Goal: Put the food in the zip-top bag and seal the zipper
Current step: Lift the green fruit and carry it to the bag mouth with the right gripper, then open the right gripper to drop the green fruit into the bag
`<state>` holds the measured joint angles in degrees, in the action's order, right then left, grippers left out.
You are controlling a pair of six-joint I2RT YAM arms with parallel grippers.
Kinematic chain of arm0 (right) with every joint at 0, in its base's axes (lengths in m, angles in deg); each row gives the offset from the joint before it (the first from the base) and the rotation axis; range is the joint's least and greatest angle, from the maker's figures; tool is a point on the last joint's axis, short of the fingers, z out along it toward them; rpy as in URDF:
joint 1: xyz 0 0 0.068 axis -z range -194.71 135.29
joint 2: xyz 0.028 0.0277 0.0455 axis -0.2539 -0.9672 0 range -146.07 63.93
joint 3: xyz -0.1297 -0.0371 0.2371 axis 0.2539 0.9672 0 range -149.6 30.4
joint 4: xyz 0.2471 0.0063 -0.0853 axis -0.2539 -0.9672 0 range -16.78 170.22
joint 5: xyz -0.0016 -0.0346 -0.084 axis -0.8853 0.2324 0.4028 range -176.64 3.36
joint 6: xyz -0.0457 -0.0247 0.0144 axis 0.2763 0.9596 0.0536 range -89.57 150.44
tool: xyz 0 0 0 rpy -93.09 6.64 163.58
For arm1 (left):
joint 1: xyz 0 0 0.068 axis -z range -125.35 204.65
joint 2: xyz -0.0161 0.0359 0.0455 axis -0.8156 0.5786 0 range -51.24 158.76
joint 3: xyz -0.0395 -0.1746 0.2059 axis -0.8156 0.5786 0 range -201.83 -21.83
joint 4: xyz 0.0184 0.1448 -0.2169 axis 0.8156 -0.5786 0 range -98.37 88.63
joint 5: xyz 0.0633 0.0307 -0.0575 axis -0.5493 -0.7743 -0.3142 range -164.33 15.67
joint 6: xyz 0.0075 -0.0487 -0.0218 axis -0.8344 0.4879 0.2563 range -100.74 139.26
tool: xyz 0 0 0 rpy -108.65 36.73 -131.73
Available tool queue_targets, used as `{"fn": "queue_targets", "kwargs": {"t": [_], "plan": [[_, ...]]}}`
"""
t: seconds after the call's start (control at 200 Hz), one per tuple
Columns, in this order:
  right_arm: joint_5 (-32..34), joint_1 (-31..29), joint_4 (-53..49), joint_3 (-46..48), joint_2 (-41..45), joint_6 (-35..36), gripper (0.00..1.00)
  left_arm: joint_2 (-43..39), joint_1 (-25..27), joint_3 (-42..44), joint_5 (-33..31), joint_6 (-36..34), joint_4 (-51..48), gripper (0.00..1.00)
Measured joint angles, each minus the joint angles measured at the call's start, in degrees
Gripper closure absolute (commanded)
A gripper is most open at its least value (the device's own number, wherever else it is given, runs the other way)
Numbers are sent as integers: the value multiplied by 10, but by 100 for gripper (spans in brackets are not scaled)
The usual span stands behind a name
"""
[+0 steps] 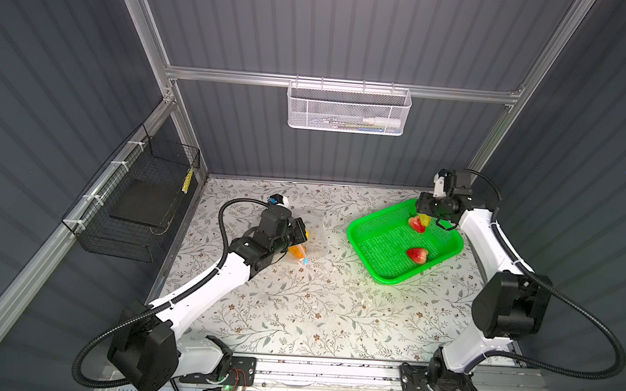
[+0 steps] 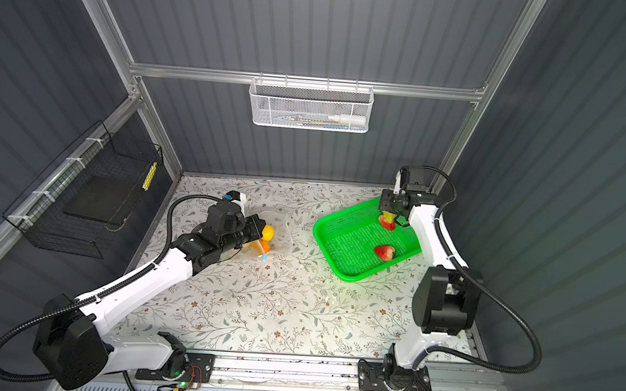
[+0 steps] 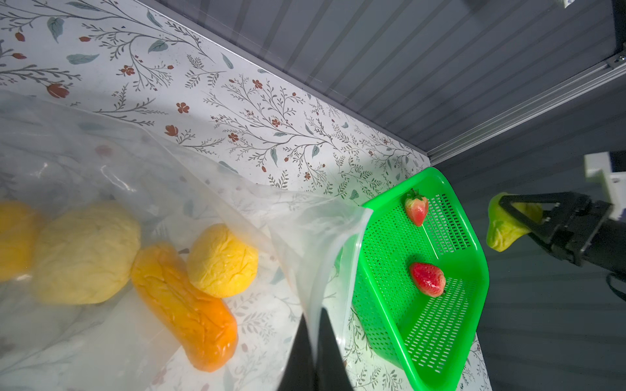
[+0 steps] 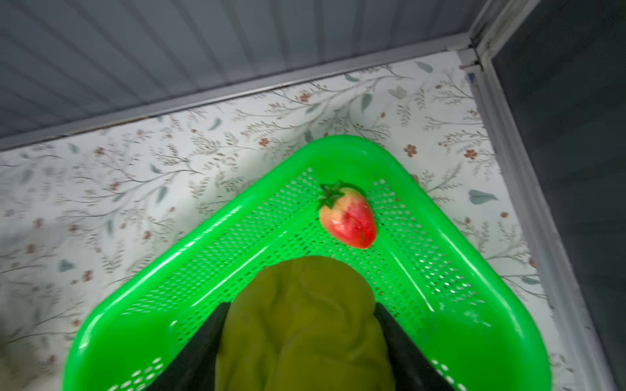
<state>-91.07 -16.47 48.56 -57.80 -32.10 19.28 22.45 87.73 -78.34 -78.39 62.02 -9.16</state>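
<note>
Floral tabletop (image 1: 295, 309) below: my right gripper (image 4: 301, 306) grips a yellow-green fruit (image 4: 305, 342) over the green basket (image 1: 350, 232), right of centre in both top views; my left gripper (image 3: 315, 320) is clamped on the bag (image 3: 101, 162) rim, left of centre.

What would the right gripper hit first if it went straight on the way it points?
Probably the green basket's floor beside the pale strawberry; the yellow-green food it holds would touch first. Depth unclear.
</note>
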Motion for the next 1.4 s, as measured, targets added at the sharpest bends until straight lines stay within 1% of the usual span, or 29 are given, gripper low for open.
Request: {"fn": "queue_targets", "kwargs": {"t": [0.1, 0.235, 0.415, 0.595, 0.74, 0.9, 0.995, 1.091, 1.186, 1.401], "plan": [[-42, -35, 32, 30, 34, -30, 47, 0, 0, 0, 0, 0, 1, 100], [-92, -101, 90, 72, 61, -79, 49, 0, 0, 0, 0, 1, 1, 100], [-152, -184, 174, 117, 64, -156, 51, 0, 0, 0, 1, 2, 1, 100], [-183, -259, 272, 173, 64, -234, 52, 0, 0, 0, 2, 2, 1, 100], [-187, -304, 357, 224, 64, -287, 52, 0, 0, 0, 2, 2, 1, 100], [-174, -342, 460, 287, 64, -334, 52, 0, 0, 0, 2, 3, 1, 100], [-160, -359, 508, 313, 62, -350, 51, 0, 0, 0, 2, 4, 1, 100], [-148, -373, 543, 315, 48, -353, 51, 0, 0, 0, 2, 6, 1, 100], [-139, -382, 561, 314, 29, -353, 52, 0, 0, 0, 4, 6, 1, 100], [-136, -396, 563, 294, -17, -348, 51, 0, 0, 0, 7, 6, 1, 100]]}}
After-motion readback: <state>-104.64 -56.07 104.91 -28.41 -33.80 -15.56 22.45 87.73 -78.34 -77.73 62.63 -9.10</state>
